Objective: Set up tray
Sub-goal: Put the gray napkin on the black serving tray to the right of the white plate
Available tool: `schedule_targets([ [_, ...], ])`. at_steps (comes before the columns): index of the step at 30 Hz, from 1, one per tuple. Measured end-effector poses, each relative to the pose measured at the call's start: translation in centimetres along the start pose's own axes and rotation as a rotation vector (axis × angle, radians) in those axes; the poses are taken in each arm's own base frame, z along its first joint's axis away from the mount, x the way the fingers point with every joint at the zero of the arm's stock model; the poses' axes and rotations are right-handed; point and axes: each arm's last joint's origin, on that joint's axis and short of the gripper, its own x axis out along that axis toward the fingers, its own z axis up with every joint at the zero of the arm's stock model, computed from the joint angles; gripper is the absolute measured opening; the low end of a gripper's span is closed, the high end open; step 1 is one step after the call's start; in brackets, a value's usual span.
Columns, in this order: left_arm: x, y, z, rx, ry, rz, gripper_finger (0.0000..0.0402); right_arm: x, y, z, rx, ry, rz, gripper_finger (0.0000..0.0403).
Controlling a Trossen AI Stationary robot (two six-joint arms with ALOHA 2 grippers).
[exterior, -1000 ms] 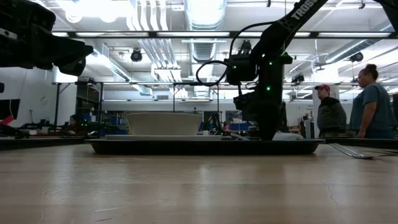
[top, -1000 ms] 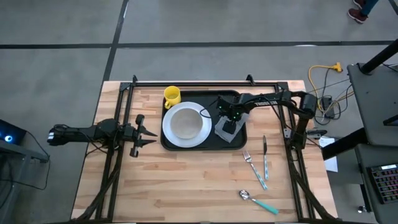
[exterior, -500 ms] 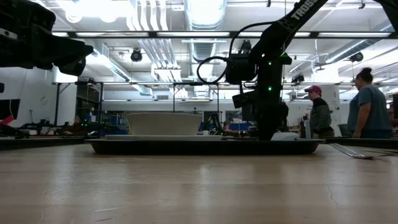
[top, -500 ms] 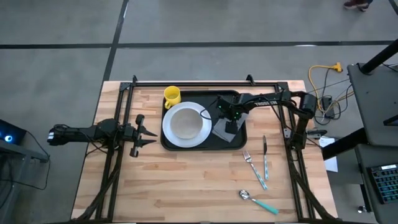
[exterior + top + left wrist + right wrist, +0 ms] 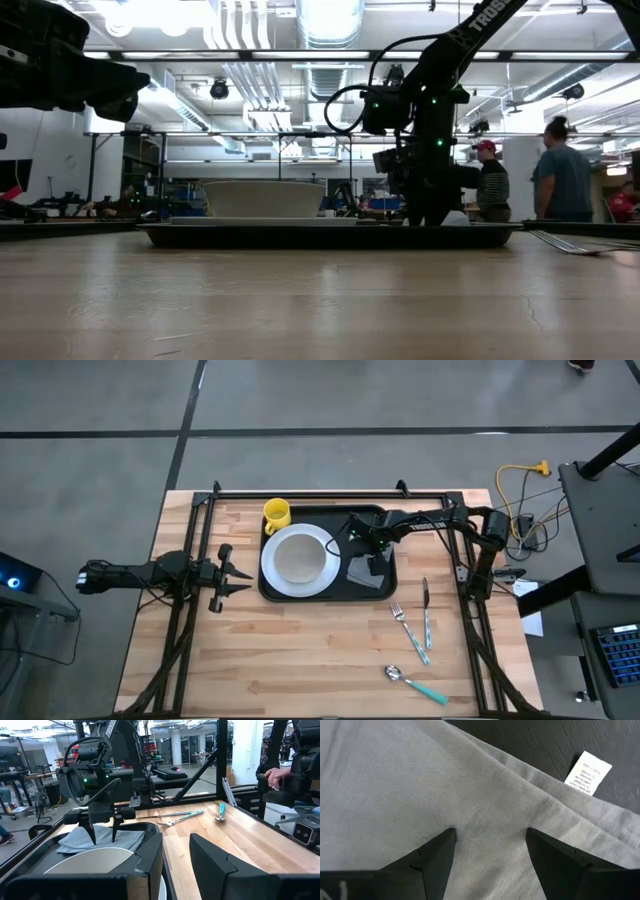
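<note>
Black tray sits upper centre on the wooden table, holding a white plate and grey cloth. Its white label is too small to read. Right gripper, fingers spread, rests on the cloth. Left gripper waits spread at mid-left.

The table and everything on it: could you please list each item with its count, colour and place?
tray: one, black, far middle of the table.
plate: one, white, on the tray's left part.
napkin: one, grey, flat on the tray's right part.
mug: one, yellow, in the tray's far-left corner.
fork: one, silver, on the wood right of the tray.
knife: one, teal handle, beside the fork.
spoon: one, teal handle, near-right.
right gripper: open, fingertips on the napkin.
left gripper: open, waiting left of the tray.
</note>
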Motion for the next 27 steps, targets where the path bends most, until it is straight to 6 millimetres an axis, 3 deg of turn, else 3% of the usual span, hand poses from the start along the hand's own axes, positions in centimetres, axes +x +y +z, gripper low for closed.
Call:
schedule_targets([
  [6, 0.0, 0.0, 0.0, 0.000, 0.000, -0.001, 0.0083, 0.0, 0.1, 0.3, -0.102, -0.026, 0.003, 0.0239],
  [9, 0.0, 0.0, 0.0, 0.000, 0.000, -0.001, 0.0083, -0.3, 0.0, 0.4, -0.067, -0.030, 0.001, 0.0242],
  [14, 0.0, 0.0, 0.0, 0.000, 0.000, -0.001, 0.0083, -2.3, -0.5, 1.2, 0.085, -0.070, -0.017, 0.0240],
  [18, 0.0, 0.0, 0.0, 0.000, 0.000, 0.000, 0.0083, -3.6, -0.8, 1.5, 0.361, -0.070, -0.007, 0.0236],
  [22, 0.0, 0.0, 0.0, 0.000, 0.000, 0.000, 0.0083, -4.0, -0.9, 1.4, 0.620, -0.045, 0.008, 0.0236],
  [27, 0.0, 0.0, 0.0, 0.000, 0.000, -0.001, 0.0083, -3.6, -0.4, 0.8, 0.769, 0.017, 0.024, 0.0242],
])
